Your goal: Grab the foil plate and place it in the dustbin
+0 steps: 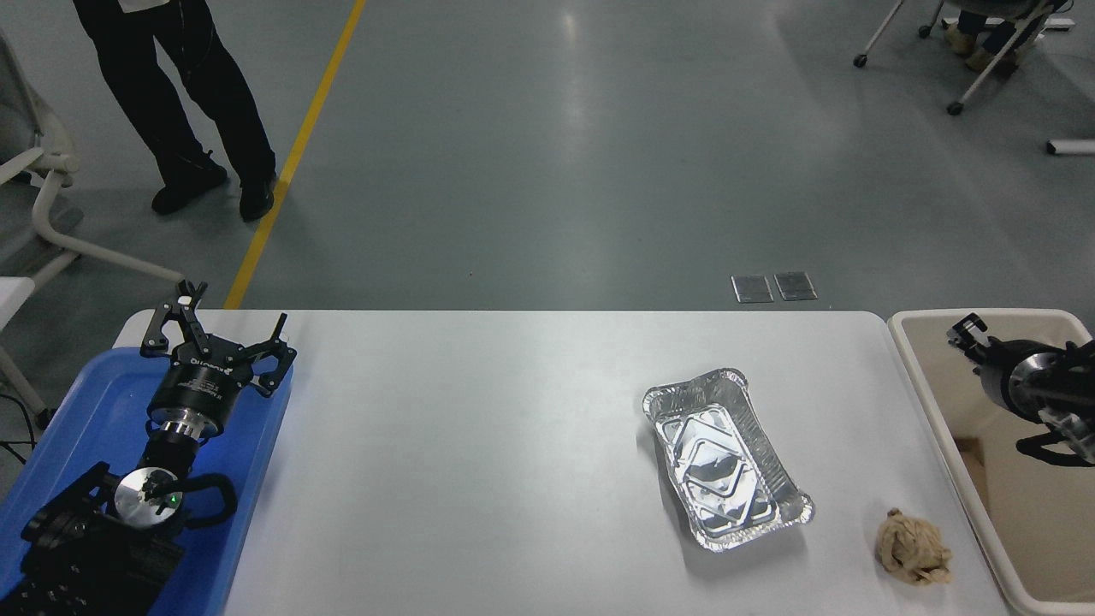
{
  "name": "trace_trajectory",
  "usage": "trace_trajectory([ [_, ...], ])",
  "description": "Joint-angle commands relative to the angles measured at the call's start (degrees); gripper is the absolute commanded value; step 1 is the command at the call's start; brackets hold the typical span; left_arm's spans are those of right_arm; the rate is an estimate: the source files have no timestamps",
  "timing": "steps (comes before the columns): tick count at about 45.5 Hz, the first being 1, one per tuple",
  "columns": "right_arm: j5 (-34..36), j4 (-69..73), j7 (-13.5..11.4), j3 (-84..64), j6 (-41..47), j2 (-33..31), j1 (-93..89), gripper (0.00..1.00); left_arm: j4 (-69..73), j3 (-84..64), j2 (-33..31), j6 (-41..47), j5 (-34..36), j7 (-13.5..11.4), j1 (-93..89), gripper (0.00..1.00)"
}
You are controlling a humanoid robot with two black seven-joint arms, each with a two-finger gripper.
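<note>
The foil plate (727,458), a shiny silver rectangular tray, lies empty on the white table (479,445), right of centre. The cream dustbin (1026,314) stands off the table's right end. My right gripper (968,329) comes in from the right edge and hovers over the far part of the dustbin, well apart from the foil plate and pointing left. Its state is not readable from this angle. My left gripper (218,329) is parked at the lower left over a blue tray, open and holding nothing.
A crumpled brown paper ball (914,547) lies near the table's front right corner, between the foil plate and the dustbin. The blue tray (85,402) sits at the table's left end. A person's legs (184,94) stand on the floor at the far left.
</note>
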Motion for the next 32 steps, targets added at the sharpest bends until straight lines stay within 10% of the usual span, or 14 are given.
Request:
trace_trajectory([
  [1,-1.1,15.4,0.0,-16.2,4.7,2.0,17.9,1.00,0.0,0.0,0.0,0.0,-0.1,0.0,0.0,0.99],
  [32,-3.7,42.0,0.1,-27.1,5.9,23.5,52.6,1.00,0.0,0.0,0.1,0.0,-0.1,0.0,0.1,0.99],
])
